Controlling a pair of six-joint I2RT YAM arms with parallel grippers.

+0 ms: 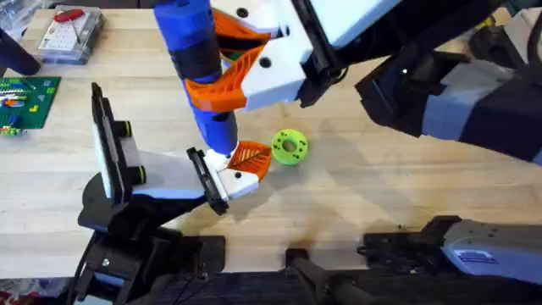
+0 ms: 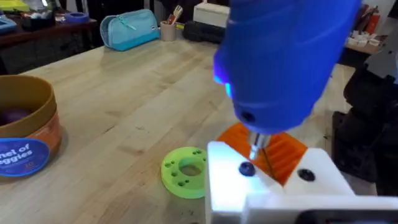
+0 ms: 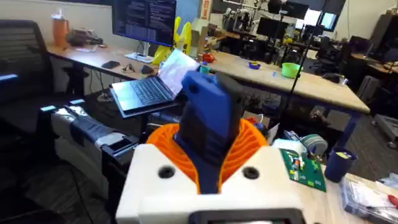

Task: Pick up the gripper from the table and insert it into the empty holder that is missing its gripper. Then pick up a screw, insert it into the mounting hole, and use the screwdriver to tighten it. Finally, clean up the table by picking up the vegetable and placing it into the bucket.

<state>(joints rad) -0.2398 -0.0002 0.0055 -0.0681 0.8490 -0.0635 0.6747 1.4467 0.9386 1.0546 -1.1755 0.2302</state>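
Observation:
My right gripper (image 1: 222, 63) reaches across from the right and is shut on the blue screwdriver (image 1: 199, 68), which it holds nearly upright between its orange ribbed pads (image 3: 249, 146). The screwdriver's bit presses on a dark screw (image 2: 247, 168) in the white gripper piece with an orange pad (image 1: 241, 163). That piece sits at the end of my left arm, at my left gripper (image 1: 235, 169). The bucket (image 2: 43, 93) stands on the table beyond the green disc, with something dark inside it. The vegetable is out of view.
A lime-green disc with holes (image 1: 289, 146) lies just right of the white piece. A black upright part of my left arm rises at the left. A green circuit board (image 1: 25, 102) and a clear box with a red-handled tool (image 1: 72, 34) sit far left.

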